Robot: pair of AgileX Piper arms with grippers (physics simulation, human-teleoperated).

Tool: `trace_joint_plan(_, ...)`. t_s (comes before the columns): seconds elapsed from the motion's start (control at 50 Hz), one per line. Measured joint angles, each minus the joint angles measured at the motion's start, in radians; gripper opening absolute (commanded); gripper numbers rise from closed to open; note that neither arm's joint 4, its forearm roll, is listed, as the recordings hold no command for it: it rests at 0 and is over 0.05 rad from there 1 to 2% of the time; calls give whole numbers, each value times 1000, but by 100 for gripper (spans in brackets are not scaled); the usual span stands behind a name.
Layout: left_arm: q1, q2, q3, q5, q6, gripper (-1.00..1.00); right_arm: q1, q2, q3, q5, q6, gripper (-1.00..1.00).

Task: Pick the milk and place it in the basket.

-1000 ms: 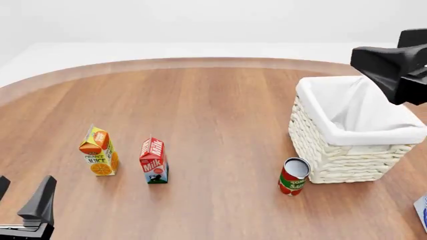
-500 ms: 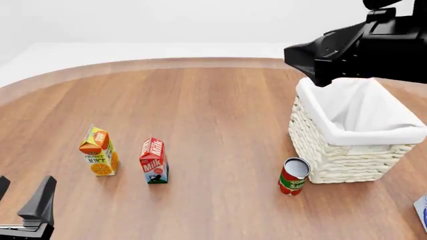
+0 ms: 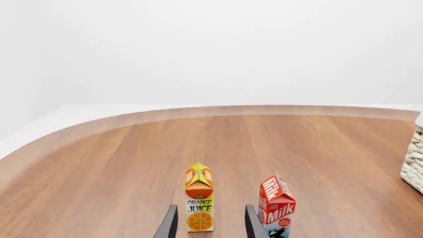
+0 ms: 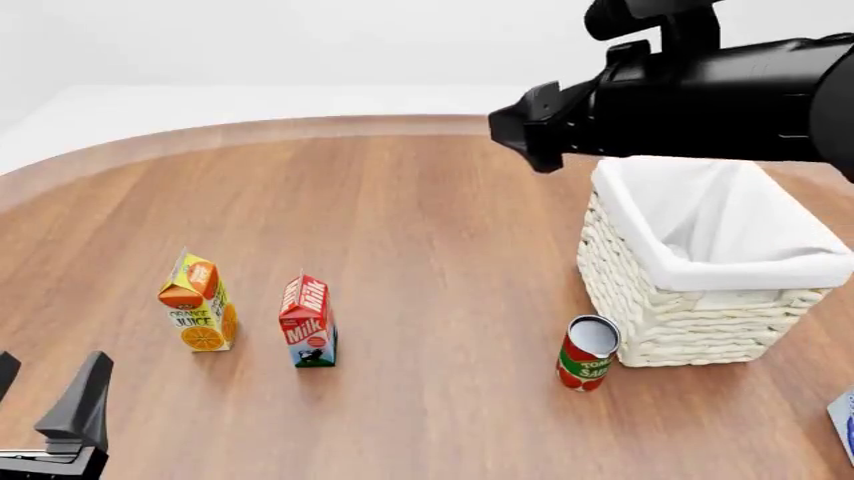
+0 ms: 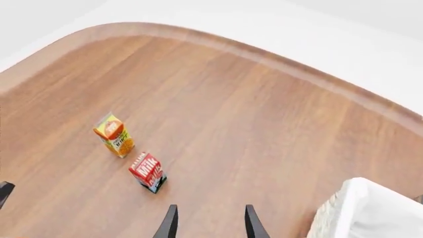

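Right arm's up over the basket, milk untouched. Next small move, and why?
Probably carry the right end effector down and leftward toward the milk. It is open, empty and high above the table, and the milk stands upright beside the juice carton, well left of the basket.

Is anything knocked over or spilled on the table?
No. The milk, the orange juice carton and the red can all stand upright, and the basket sits level. Nothing looks spilled or damaged.

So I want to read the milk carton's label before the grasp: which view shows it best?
The left wrist view: the milk is nearest and largest there, lettering legible, though its base is cropped. The front view shows it whole but smaller; the right wrist view shows it small, from above.
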Motion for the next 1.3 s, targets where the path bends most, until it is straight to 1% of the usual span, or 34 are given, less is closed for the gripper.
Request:
trace_joint_plan(0.32,0,0,0,0,0,100,-4,83,1,-63,78,100)
trace_joint_plan(0.76,0,0,0,0,0,100,0,151,29,-149,184,100)
trace_joint_plan(1.0,0,0,0,0,0,100,7,176,42,-180,220,100)
trace_joint_plan(1.3,0,0,0,0,0,100,24,219,51,-214,242,100)
